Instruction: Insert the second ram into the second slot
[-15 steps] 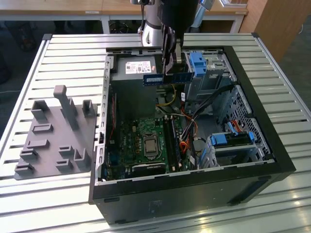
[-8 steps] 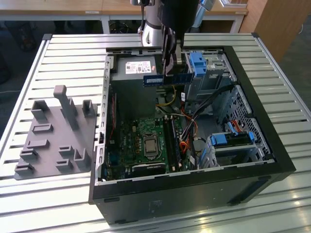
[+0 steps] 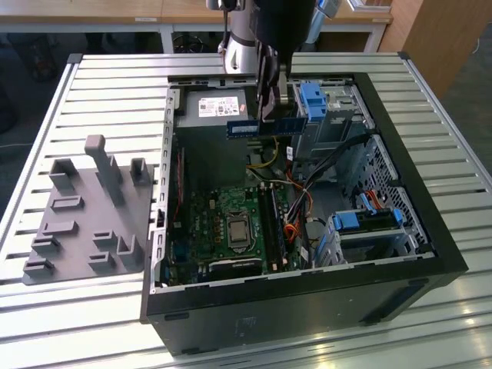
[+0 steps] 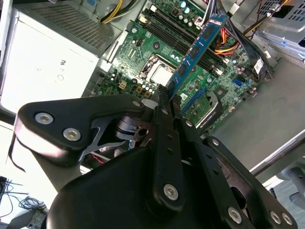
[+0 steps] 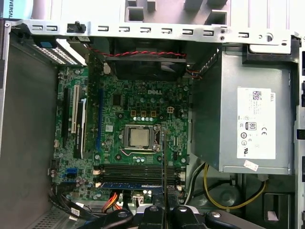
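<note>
The second ram [image 3: 242, 128] sits level in the upper middle of the exterior view, clenched in the gripper [image 3: 269, 119] above the open computer case [image 3: 430, 231]. In the second wrist view the fingers [image 4: 164, 119] cover the stick's gripped part. The arm [image 3: 240, 46] hangs straight down, cut off by the top edge.

A ribbed, silvery metal tabletop [image 3: 100, 84] lies in even light; behind it stand wood-topped desks [image 3: 92, 9] on white legs; a brown wooden panel [image 3: 446, 38] rises at the exterior view's right.
</note>
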